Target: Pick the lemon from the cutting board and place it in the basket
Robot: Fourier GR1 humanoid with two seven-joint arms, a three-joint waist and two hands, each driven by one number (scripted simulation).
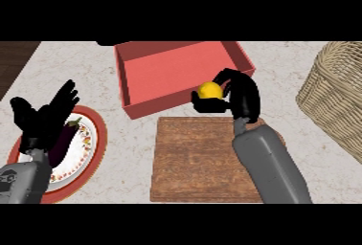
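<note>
Overhead, one lemon [209, 89] clasped by right robot hand [237, 93], left robot hand [42, 119] spread, one basket [336, 91], one cutting board [194, 158]

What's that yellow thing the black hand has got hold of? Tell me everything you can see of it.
It is the lemon: small, rounded, bright yellow and smooth-looking. Only its upper part shows, since the right hand curls round it, fingers arching over the far side and the thumb below. It is held off the wooden cutting board, just past the board's far edge and in front of the red box's near wall. The wicker basket stands off to the right, untouched.
</note>
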